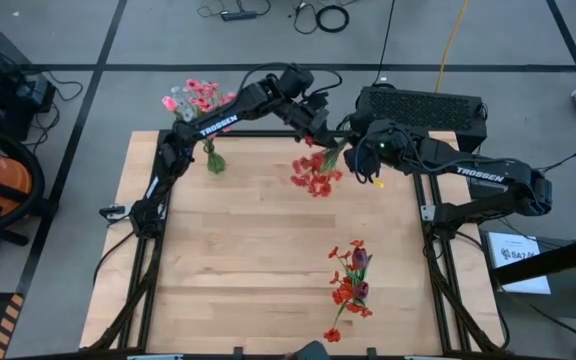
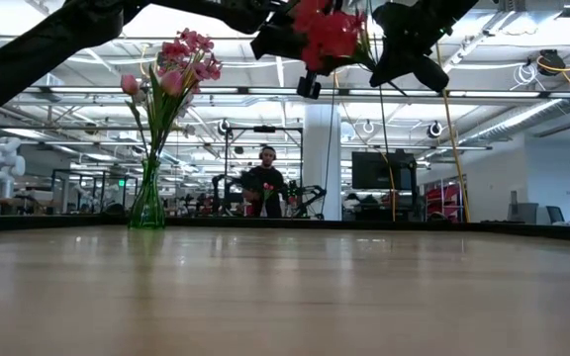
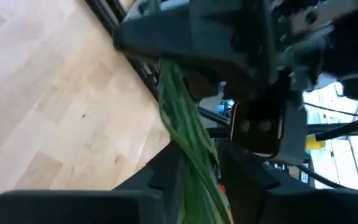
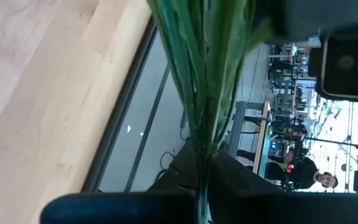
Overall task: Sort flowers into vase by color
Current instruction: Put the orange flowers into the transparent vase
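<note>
since my right end effector clamps the red bunch [image 1: 314, 175] aloft and the left is letting it go, i judge it a handover toward a vase [image 2: 147, 201].

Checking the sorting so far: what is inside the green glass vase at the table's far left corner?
The vase holds pink flowers on green stems, tulip buds among them. No red ones show there. The stem ends are blurred behind the glass.

Wooden table [image 1: 248, 260]: green vase [image 1: 213, 160], loose red flowers [image 1: 351, 285].
</note>
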### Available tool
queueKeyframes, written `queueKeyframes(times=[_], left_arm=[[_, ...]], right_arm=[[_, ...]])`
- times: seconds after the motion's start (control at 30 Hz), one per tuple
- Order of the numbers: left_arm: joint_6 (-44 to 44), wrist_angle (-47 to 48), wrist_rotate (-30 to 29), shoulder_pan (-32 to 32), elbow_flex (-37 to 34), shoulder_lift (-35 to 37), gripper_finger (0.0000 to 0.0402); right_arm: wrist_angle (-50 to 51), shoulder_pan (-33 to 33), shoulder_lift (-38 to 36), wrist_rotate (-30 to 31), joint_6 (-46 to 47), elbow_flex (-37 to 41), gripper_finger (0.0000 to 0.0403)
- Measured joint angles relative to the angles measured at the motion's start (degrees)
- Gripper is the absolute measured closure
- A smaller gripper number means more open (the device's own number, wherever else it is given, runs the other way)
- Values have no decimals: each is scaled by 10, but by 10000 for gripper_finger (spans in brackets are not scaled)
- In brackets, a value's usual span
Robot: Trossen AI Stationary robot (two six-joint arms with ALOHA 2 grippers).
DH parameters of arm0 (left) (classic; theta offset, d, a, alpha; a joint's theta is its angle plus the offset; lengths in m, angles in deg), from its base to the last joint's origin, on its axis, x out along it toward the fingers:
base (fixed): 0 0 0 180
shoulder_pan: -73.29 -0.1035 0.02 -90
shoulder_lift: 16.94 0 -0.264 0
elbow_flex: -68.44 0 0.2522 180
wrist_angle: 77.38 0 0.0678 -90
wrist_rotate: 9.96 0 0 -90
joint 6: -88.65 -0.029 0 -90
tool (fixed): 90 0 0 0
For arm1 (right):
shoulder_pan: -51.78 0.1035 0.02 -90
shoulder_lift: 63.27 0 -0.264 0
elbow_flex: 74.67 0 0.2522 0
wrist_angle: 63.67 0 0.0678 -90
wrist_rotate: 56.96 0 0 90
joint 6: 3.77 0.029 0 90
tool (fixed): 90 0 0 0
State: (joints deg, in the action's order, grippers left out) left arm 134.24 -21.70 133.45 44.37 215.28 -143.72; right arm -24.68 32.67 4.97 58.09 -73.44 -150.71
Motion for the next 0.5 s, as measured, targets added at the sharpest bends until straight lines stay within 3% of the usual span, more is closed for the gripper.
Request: queueKeyframes(times=[0.27,0.5], left_arm=[[1,-92,-9,-35,0,3,273],[-122,-69,-115,-48,0,55,272]], right_arm=[[15,0,0,1,27,0,402],[79,-1,-26,-14,213,0,403]])
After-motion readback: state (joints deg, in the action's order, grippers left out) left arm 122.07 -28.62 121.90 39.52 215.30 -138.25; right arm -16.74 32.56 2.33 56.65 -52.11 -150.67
